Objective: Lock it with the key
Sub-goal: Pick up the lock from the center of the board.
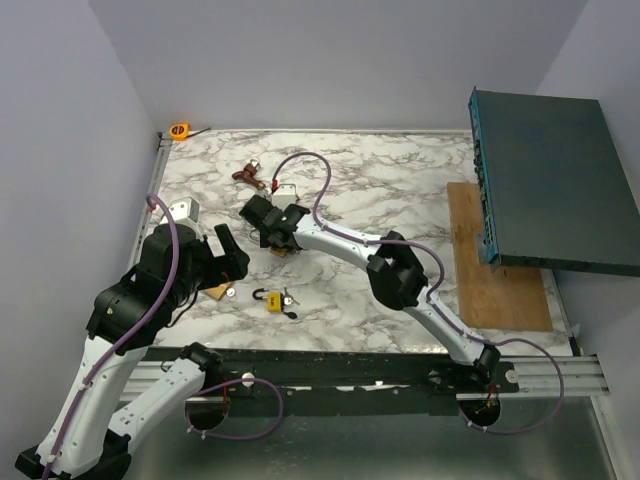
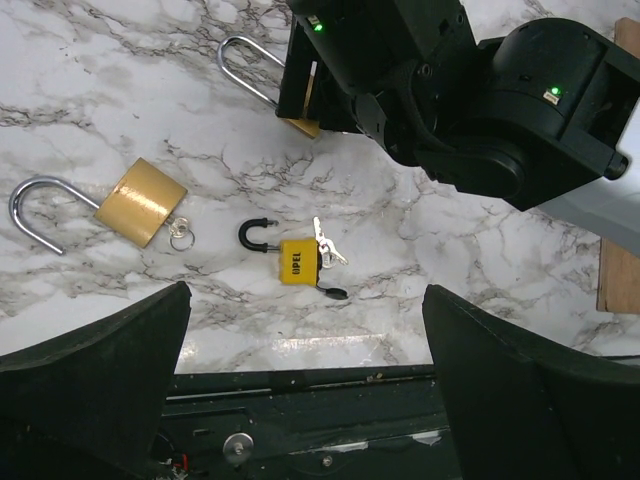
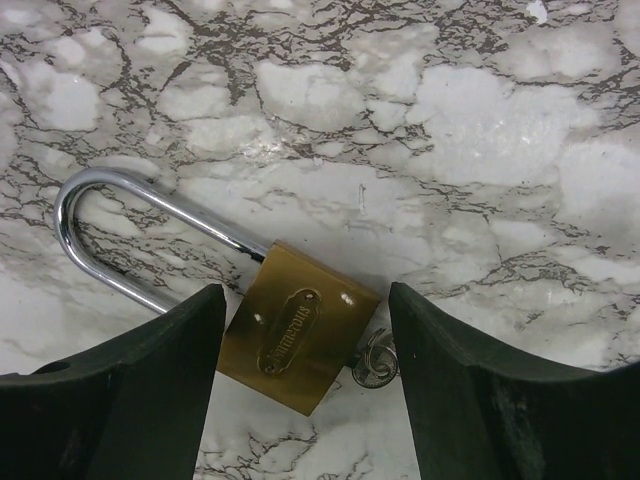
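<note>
One brass padlock [image 3: 300, 340]: flat on marbled surface [image 1: 400, 170], left of centre, between right jaws.
Axis: open steel shackle [image 3: 110, 220] points far-left; key [image 3: 375, 365] at base.
Right jaws: half open, gripping nothing.
Left jaws: wide, empty.

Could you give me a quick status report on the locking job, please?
Left claw open above yellow padlock. Right claw open, straddling brass padlock, shackle unlatched, key ring at its base. Nothing in the way.

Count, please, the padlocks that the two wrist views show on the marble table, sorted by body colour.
Brass padlocks: 2
Yellow padlock: 1
Total: 3
</note>
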Available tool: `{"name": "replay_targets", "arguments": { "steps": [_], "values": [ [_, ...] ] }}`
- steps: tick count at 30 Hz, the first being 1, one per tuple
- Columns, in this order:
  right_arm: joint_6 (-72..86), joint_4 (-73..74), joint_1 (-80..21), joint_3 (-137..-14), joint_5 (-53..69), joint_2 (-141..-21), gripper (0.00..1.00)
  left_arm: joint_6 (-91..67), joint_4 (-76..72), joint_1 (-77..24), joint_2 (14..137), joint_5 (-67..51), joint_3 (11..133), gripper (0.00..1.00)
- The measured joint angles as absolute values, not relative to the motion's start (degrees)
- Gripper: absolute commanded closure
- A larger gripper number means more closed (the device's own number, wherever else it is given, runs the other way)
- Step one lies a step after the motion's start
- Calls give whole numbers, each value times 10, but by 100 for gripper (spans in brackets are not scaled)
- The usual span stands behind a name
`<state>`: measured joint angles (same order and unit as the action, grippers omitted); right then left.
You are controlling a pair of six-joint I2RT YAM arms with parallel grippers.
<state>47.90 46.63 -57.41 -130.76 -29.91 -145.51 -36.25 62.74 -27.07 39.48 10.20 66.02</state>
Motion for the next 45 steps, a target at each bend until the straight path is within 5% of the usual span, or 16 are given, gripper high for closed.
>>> {"name": "replay_targets", "arguments": {
  "steps": [6, 11, 18, 23, 34, 45],
  "values": [
    [474, 470, -583, -1308, -307, -1455, 31, -363, 627, -270, 395, 99, 660, 1],
    [464, 470, -586, -1306, -307, -1455, 41, -367, 627, -270, 395, 93, 658, 2],
    [460, 436, -586, -1261, -319, -1434, 80, -383, 627, -266, 408, 77, 658, 2],
    [467, 403, -583, -1170, -317, -1381, 94, -402, 627, -260, 415, 61, 657, 1],
    [463, 352, -559, -945, -278, -1218, 99, -443, 576, -233, 446, -23, 576, 2],
    [427, 262, -548, -823, -235, -1013, 99, -425, 484, -226, 500, -94, 539, 15]
  ]
}}
